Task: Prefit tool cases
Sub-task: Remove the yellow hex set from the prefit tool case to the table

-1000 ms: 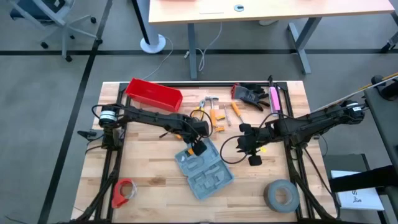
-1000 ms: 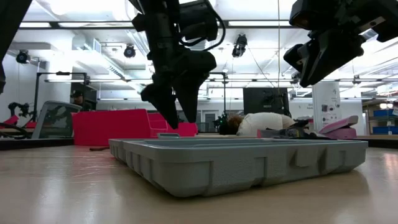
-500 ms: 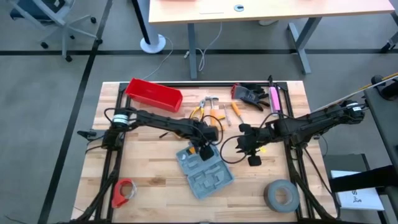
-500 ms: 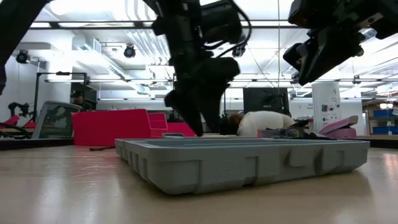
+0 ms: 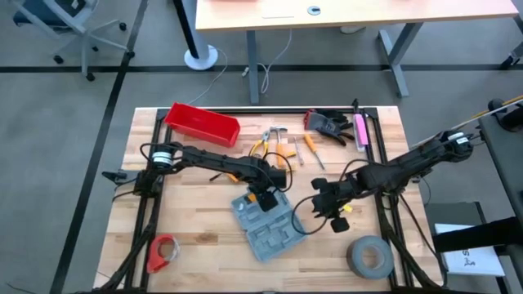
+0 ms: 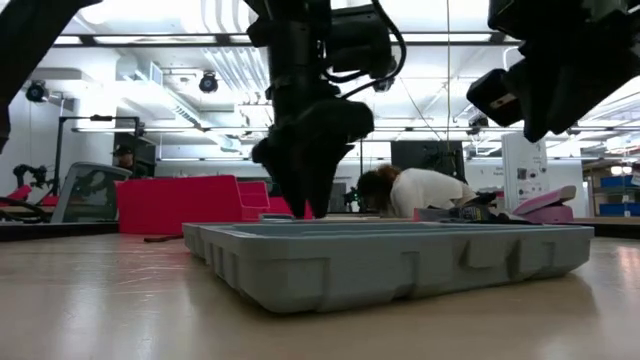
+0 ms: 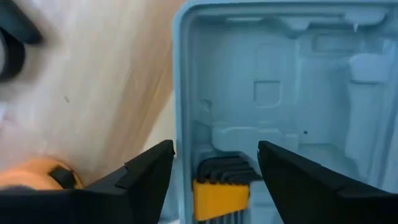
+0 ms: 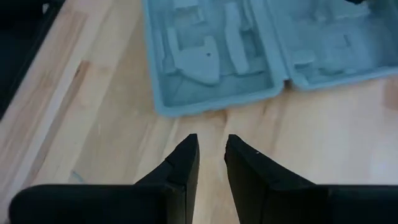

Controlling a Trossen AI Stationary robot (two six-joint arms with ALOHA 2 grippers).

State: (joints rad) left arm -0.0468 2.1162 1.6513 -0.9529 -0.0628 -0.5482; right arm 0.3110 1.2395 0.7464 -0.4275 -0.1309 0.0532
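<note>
we are holding our left claw (image 5: 266, 198) released over the tool case (image 5: 270, 223); our right claw (image 5: 321, 214), nearly clenched, is hovering beside it.

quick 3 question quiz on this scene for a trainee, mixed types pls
1. True or false: the case lies open on the table.
2. Which gripper is over the case? A) left B) right
3. Fill in: between the left gripper's fingers, a set of hex keys in a ____ holder sits in the case.

Key: 1 true; 2 A; 3 yellow
</note>
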